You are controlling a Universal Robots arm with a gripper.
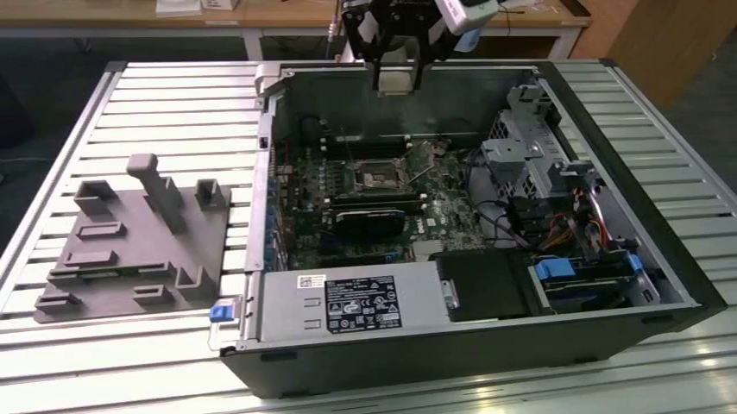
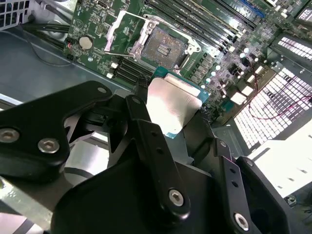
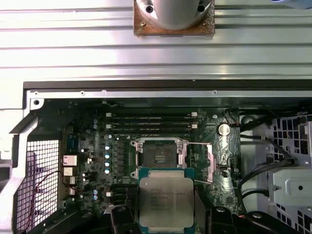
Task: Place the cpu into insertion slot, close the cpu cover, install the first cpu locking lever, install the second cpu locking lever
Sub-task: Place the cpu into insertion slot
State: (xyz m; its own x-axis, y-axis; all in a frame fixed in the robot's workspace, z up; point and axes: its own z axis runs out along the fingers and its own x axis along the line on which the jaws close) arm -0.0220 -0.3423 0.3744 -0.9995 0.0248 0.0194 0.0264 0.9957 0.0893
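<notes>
The pincer (image 1: 395, 76) pinched the cpu (image 1: 395, 84) by two opposite edges, its black fingers (image 2: 141, 105) pressed against the sides of the chip. In the exterior view it hung at the upper middle of the frame, over the far wall of the open computer case (image 1: 461, 362), with the chip clear of the board below. In both wrist views the cpu (image 2: 175, 102) (image 3: 166, 200) showed its dull metal top and a thin green edge, held between the pincer (image 2: 173, 109) (image 3: 166, 217) arms and apart from the insertion slot (image 2: 163, 46) (image 3: 158, 158). That slot (image 1: 374, 177) lay bare and uncovered on the green circuit board (image 1: 444, 224), near the middle of the case. The cpu cover (image 2: 111, 34) (image 3: 210, 163) stood swung open beside the slot, its centre window plain in the second wrist view. Long black memory slots (image 3: 151, 122) ran just beside the slot. Toward the lower middle of the exterior view sat a silver-grey power-supply box (image 1: 345, 306) with a black label, and a silver drive cage (image 1: 524, 159) with bundled cables stood on the exterior view's right. The case rested on a slatted metal tabletop (image 1: 173, 112). On the exterior view's left, well apart from the case, lay a grey moulded fixture (image 1: 127, 233) with upright posts.
</notes>
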